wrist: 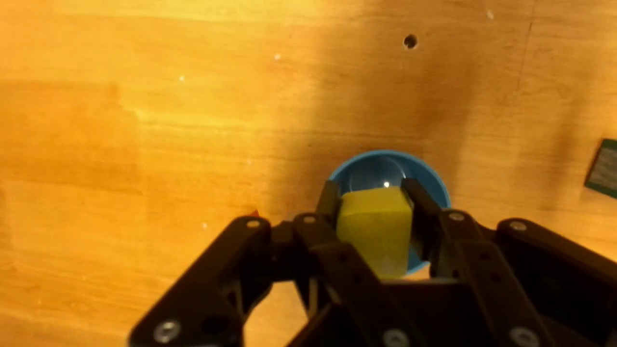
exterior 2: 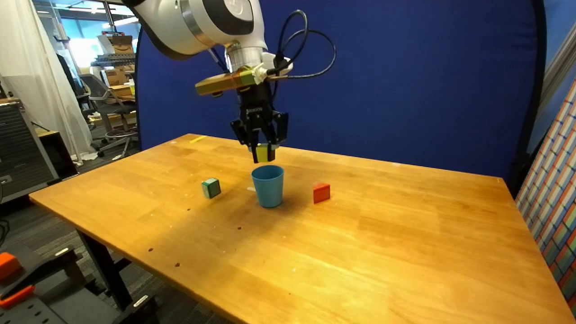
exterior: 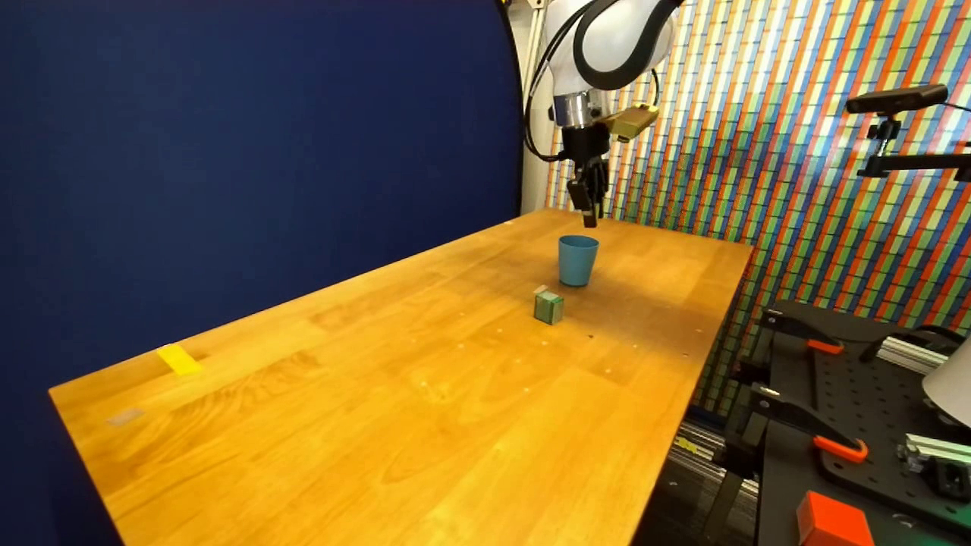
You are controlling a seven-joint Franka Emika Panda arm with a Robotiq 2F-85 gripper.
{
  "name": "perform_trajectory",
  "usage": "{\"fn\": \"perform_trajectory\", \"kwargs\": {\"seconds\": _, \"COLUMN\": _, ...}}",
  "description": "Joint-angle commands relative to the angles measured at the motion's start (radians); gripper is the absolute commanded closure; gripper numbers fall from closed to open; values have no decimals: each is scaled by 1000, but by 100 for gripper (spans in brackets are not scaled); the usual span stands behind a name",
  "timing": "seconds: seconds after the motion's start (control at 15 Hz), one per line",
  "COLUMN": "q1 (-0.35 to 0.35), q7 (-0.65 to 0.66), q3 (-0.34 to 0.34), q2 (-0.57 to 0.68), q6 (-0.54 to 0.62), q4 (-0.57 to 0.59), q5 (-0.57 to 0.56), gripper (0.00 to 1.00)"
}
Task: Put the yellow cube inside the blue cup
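My gripper (exterior 2: 263, 154) is clasped on the yellow cube (wrist: 375, 226), which hangs above the blue cup (exterior 2: 269, 191), apart from its rim. I judge the carrying nearly finished and the placing in hand: next I should centre over the cup, lower straight so the cube doesn't catch the rim, then let go. In an exterior view my fingers (exterior: 589, 218) hide nearly all of the cube. My wrist view, though vague on the height remaining, looks down past the cube into the cup (a small glint shows inside), where both exterior views give mostly rim and outer wall. Farther out on the counter (exterior 2: 382, 252), a green-edged cube (exterior 2: 211, 188) and a red block (exterior 2: 321, 192) sit on opposite sides of the cup; my wrist view catches just part of the former and a red tip, presumably the latter.
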Motion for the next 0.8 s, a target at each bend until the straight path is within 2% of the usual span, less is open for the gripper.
{"fn": "perform_trajectory", "kwargs": {"seconds": 0.0, "q1": -15, "q7": 2, "q3": 23, "q2": -30, "q6": -4, "q4": -57, "q5": 57, "gripper": 38}}
{"fn": "perform_trajectory", "kwargs": {"seconds": 0.07, "q1": -11, "q7": 9, "q3": 23, "q2": -32, "q6": 4, "q4": -65, "q5": 58, "gripper": 38}}
{"fn": "perform_trajectory", "kwargs": {"seconds": 0.4, "q1": -12, "q7": 11, "q3": 29, "q2": -60, "q6": 9, "q4": -86, "q5": 70, "gripper": 1}}
{"fn": "perform_trajectory", "kwargs": {"seconds": 0.53, "q1": -23, "q7": -7, "q3": 35, "q2": -77, "q6": -5, "q4": -89, "q5": 106, "gripper": 0}}
{"fn": "perform_trajectory", "kwargs": {"seconds": 0.6, "q1": -9, "q7": 7, "q3": 27, "q2": -17, "q6": -2, "q4": -51, "q5": 67, "gripper": 3}}
{"fn": "perform_trajectory", "kwargs": {"seconds": 0.73, "q1": -10, "q7": 6, "q3": 28, "q2": -32, "q6": -3, "q4": -57, "q5": 82, "gripper": 0}}
